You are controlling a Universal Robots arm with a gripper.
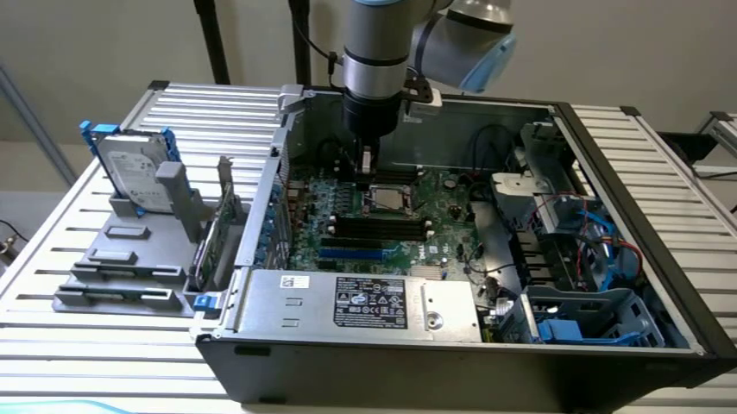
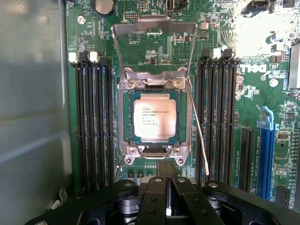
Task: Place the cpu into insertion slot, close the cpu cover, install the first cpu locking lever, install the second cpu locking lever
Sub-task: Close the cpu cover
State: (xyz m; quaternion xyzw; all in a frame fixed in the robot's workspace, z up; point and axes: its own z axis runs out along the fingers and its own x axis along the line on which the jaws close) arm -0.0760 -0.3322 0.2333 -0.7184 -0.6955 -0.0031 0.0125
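**Q:** What sits on the slatted table (image 1: 668, 147)?

**A:** An open computer case (image 1: 461, 371). My arm (image 1: 374, 52) reaches down into it, over the green motherboard (image 2: 154, 65).

**Q:** And your gripper (image 2: 166, 171)?

**A:** It hangs just above the socket, fingers pressed together, gripping nothing.

**Q:** The parts?

**A:** Black memory slots (image 2: 93, 122) flank the socket. The cpu cover (image 2: 154, 27) stands raised on its hinge. The cpu (image 2: 154, 119) lies flat in the socket. One thin locking lever (image 2: 199, 131) runs unlatched just beside it.
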